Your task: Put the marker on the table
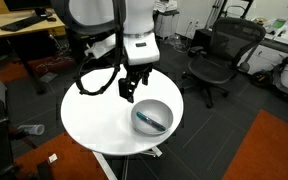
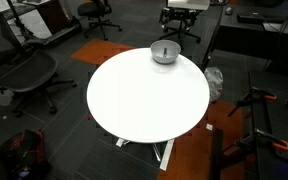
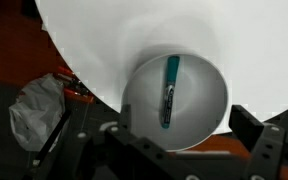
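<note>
The marker (image 3: pixel 170 92), dark with a teal-blue section, lies inside a grey bowl (image 3: pixel 206 95) near the edge of the round white table (image 3: pixel 134 30). In an exterior view the bowl (image 1: pixel 152 116) holds the marker (image 1: pixel 151 120) on the table (image 1: pixel 99 120). My gripper (image 1: pixel 131 90) hangs just above and beside the bowl, open and empty. In the wrist view its two fingers (image 3: pixel 184 140) spread wide at the bottom edge, level with the bowl's near rim. The bowl (image 2: pixel 165 53) also shows at the far edge of the table (image 2: pixel 149 100).
Black office chairs (image 1: pixel 219 55) (image 2: pixel 24 70) stand around the table. A light-wood desk (image 1: pixel 24 25) is at the back. A crumpled plastic bag (image 3: pixel 34 105) lies on the floor below the table's edge. Orange carpet patches (image 1: pixel 269 150) flank the pedestal.
</note>
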